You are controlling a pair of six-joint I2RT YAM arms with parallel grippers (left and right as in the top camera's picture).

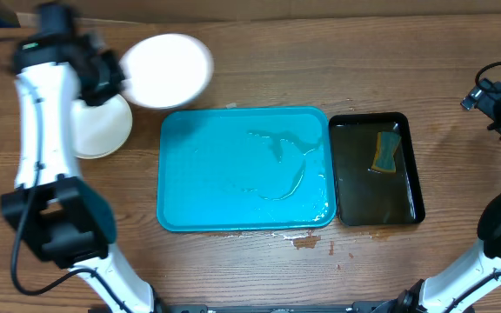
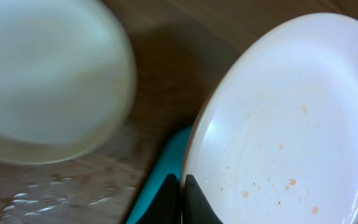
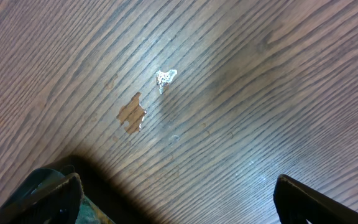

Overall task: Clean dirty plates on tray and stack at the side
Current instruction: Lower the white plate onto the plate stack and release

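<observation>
A small black tray (image 1: 364, 191) on a brown wooden table (image 1: 320, 52), long, narrow and shiny inside. In the upper part of the black tray, a yellow sponge (image 1: 386, 152) with a blue-green side, lying a bit crooked. Just off the black tray's bottom left corner, a little brown spot (image 1: 305, 243) on the wood, with a few tiny specks near it.

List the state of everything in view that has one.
left gripper, shut on held plate's rim
held plate, off the tray, orange specks on it
plate on the table, lying flat left of the tray
tray, no plates, wet
right gripper, open, empty
black tray, holds sponge
sponge, lying in black tray
</observation>
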